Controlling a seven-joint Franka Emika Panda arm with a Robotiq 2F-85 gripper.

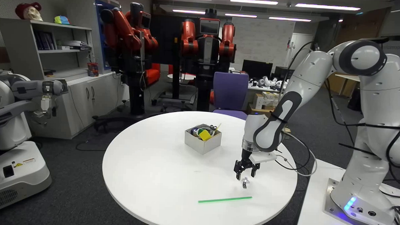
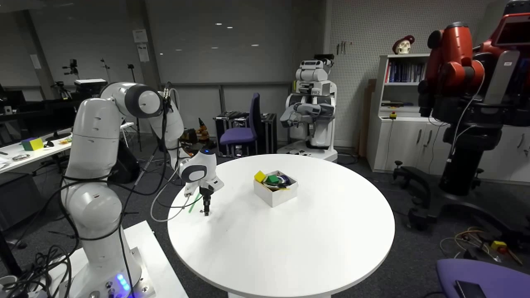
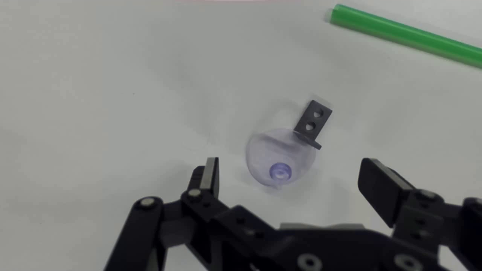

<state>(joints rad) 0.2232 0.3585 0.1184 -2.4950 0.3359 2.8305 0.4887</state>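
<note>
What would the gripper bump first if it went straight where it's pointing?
Probably the suction cup: the gripper points down, and the wrist view shows the suction cup between the open fingers. Depth is unclear, so the fingers might touch the table first.

Both exterior views share the table, overlooking it from different sides. The wrist view faces down, close above it.

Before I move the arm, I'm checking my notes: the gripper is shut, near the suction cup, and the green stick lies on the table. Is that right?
Not quite: the gripper is open, not shut; the wrist view shows its fingers apart. It is near the suction cup, and the green stick lies on the table.
</note>
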